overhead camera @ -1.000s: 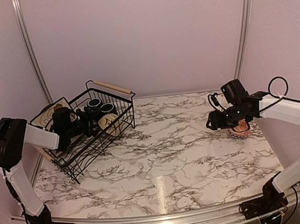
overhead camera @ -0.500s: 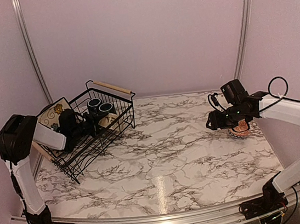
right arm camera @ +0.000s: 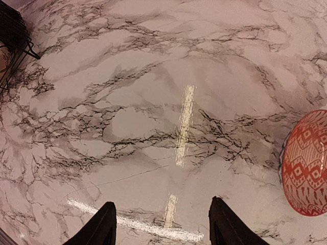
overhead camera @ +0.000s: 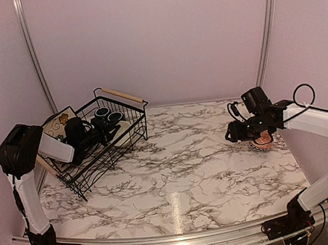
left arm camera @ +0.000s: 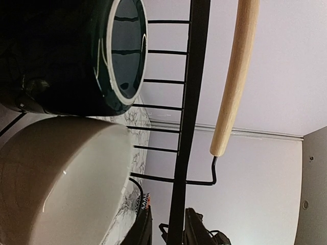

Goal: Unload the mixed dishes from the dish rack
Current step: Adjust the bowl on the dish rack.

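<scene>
From above, I see my left gripper (overhead camera: 101, 130) inside the dish rack (overhead camera: 91, 168) at the far left, by the dark mugs (overhead camera: 117, 117); whether its jaws grip anything I cannot tell. Left wrist: one mug (left arm camera: 76, 56) lies above a cream dish (left arm camera: 61, 178). Right wrist: right gripper (right arm camera: 166, 229) hangs released over the marble table (right arm camera: 153, 102), with the red-patterned bowl (right arm camera: 306, 163) to its right.

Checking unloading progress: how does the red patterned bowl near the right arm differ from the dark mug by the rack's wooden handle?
The bowl sits out on the marble table; the mug is still inside the dish rack. The bowl is orange-red with a white geometric pattern; the mug is dark blue-green with a pale rim. Both are small round dishes.
</scene>
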`<action>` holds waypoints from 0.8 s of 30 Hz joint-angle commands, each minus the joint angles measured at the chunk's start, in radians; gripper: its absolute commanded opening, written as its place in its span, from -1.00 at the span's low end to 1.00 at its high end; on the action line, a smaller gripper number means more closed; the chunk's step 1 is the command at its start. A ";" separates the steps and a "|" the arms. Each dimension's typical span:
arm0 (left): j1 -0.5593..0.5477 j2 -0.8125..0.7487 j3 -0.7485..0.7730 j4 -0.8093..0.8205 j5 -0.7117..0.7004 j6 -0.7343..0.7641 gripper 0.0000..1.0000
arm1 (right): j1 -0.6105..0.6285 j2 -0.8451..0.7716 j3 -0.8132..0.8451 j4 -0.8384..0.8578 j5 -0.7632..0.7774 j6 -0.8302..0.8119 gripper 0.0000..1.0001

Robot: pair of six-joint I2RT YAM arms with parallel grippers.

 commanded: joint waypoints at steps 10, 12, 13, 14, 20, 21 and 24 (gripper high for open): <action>-0.039 -0.163 0.183 -0.785 -0.241 0.534 -0.01 | 0.019 0.005 0.024 0.002 0.006 0.001 0.18; -0.043 -0.217 0.202 -0.894 -0.310 0.662 0.10 | 0.019 0.008 0.018 0.006 0.006 0.000 0.18; -0.043 -0.238 0.208 -0.945 -0.339 0.705 0.17 | 0.019 0.010 0.014 0.010 0.006 -0.002 0.18; -0.043 -0.258 0.217 -0.991 -0.366 0.747 0.25 | 0.018 0.012 0.012 0.015 0.006 0.000 0.18; -0.046 -0.280 0.277 -1.271 -0.553 0.902 0.68 | 0.022 0.038 0.015 0.032 -0.008 0.003 0.18; -0.047 -0.261 0.303 -1.315 -0.565 0.923 0.69 | 0.024 0.037 0.017 0.031 -0.006 0.003 0.18; -0.060 -0.191 0.381 -1.427 -0.573 0.968 0.69 | 0.031 0.027 0.023 0.024 0.002 0.005 0.18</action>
